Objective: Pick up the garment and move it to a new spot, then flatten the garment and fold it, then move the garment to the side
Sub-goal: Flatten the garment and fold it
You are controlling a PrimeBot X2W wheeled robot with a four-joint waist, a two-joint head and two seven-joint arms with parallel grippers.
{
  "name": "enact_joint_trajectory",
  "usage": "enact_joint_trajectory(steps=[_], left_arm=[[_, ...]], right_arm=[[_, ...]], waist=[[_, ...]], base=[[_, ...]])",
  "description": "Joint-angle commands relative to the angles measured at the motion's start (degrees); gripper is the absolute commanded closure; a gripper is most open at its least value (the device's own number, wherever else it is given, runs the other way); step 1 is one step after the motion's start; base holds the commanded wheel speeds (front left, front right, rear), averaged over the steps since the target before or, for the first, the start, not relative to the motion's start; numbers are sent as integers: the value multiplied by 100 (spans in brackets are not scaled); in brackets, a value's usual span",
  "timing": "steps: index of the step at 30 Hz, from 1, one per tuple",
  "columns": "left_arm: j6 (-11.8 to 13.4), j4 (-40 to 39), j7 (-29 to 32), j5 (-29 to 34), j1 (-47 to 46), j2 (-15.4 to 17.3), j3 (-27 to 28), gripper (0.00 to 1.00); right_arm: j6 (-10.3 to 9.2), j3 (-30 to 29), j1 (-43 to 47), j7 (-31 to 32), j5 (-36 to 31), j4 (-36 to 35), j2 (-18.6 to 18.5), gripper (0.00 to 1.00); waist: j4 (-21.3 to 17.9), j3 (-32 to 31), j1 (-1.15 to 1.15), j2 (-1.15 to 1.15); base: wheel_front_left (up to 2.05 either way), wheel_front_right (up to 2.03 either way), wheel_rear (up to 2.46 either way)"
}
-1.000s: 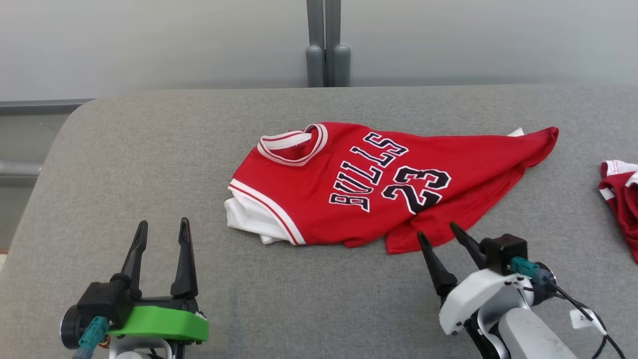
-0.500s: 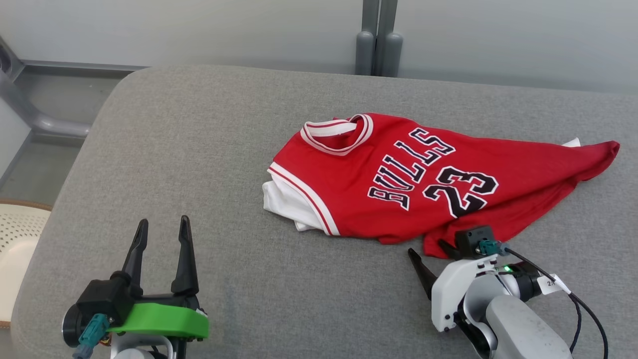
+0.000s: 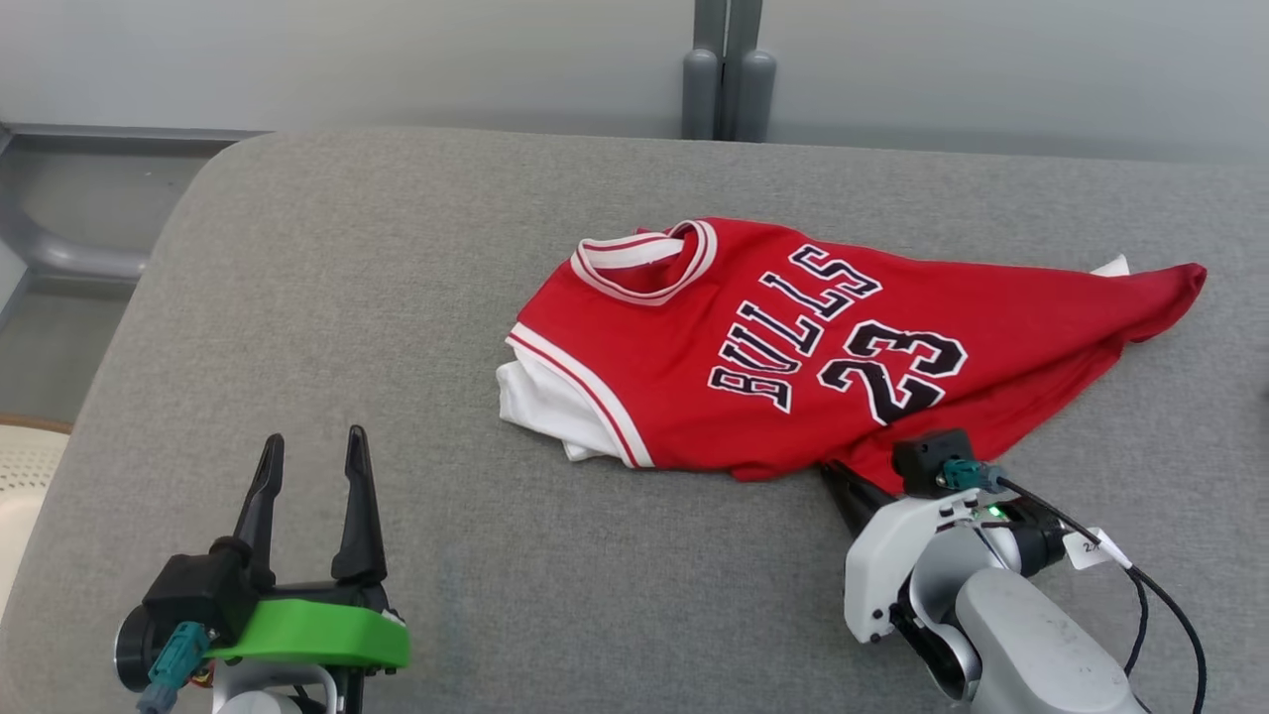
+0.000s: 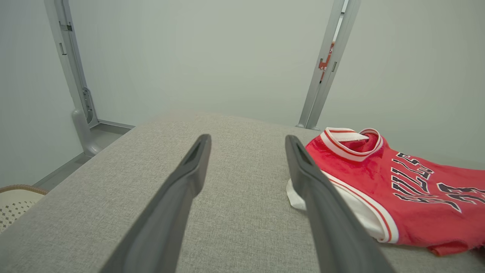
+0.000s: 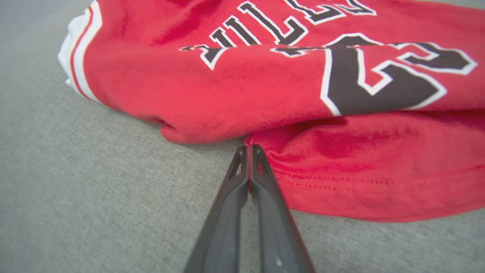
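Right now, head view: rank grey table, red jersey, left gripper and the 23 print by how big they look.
Largest to smallest:
1. grey table
2. red jersey
3. left gripper, though it sits nearest the camera, which inflates it
4. 23 print

A grey woven-fabric worktop point(image 3: 397, 297) spread across the head view, its far left corner rounded. Behind it stood a plain pale wall point(image 3: 397, 59). A pair of grey upright posts point(image 3: 726, 40) rose just past the worktop's far edge, each side flanked by a short round-topped cap point(image 3: 700, 94). To the left, a grey tube point(image 3: 69, 263) curved low along the wall's foot. At the left edge, below the worktop's level, sat a pale perforated basket point(image 3: 25, 466) with a brown rim. In the left wrist view, another grey upright point(image 4: 72, 76) stood in the left corner.
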Motion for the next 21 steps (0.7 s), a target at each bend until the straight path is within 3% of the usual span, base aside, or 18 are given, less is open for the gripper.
enact_joint_trajectory(steps=[1,6,11,17,21], left_arm=[[3,5,0,28,25,11,31,0],[0,-5,0,47,91,40,111,0],[-15,-11,0,42,122,57,171,0],[-24,-2,0,80,81,68,196,0],[-40,8,0,88,32,93,195,0]], right_arm=[[3,140,133,75,192,-210,-64,100],[1,636,533,611,1058,-1513,-867,100],[2,526,1059,1312,1872,-2881,-1934,100],[3,206,1629,2106,2598,-3718,-2807,100],[3,18,1971,2485,3009,-3783,-3189,100]], waist=[[-217,-89,0,0],[-545,-149,0,0],[-849,-110,0,0],[-1083,-38,0,0],[-1138,3,0,0]], base=[[0,0,0],[0,0,0],[0,0,0],[0,0,0],[0,0,0]])
